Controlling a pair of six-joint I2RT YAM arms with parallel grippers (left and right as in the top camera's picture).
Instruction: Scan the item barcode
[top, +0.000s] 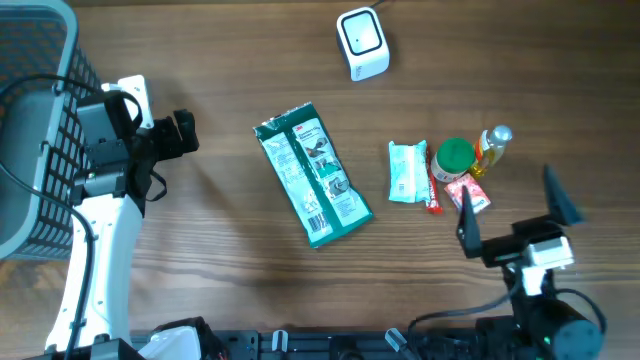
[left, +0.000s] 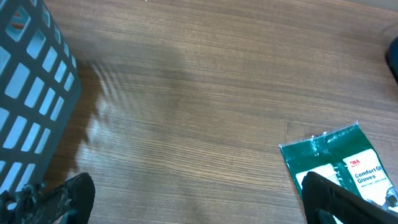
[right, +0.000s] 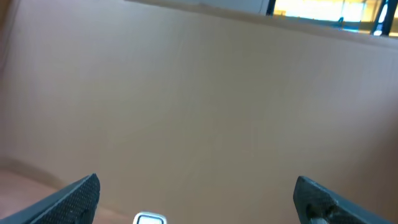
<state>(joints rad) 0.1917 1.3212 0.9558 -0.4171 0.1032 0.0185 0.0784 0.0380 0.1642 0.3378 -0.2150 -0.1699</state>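
We hold left claw (top: 183, 132) and right claw (top: 512, 212) wide open, empty. The glove packet (top: 312, 175) lies flat on the bench (top: 220, 60) between them, within either's reach; its barcode possibly faces up.

You are looking at greens, whites and reds on warm brown wood grain.
Your dark green plastic glove packet (top: 313, 182) carries a white printed label and lies on the streaked brown wooden table (top: 230, 60). Left of the packet, the slatted plastic basket (top: 30, 120) is grey-blue. Up and right of it, the boxy white scanner (top: 362, 43) has a pale, dark-outlined face. To its right are a pale mint pouch (top: 407, 172), a green-lidded jar (top: 455, 158), a silver-capped yellow bottle (top: 493, 146) and a red tube (top: 434, 190).
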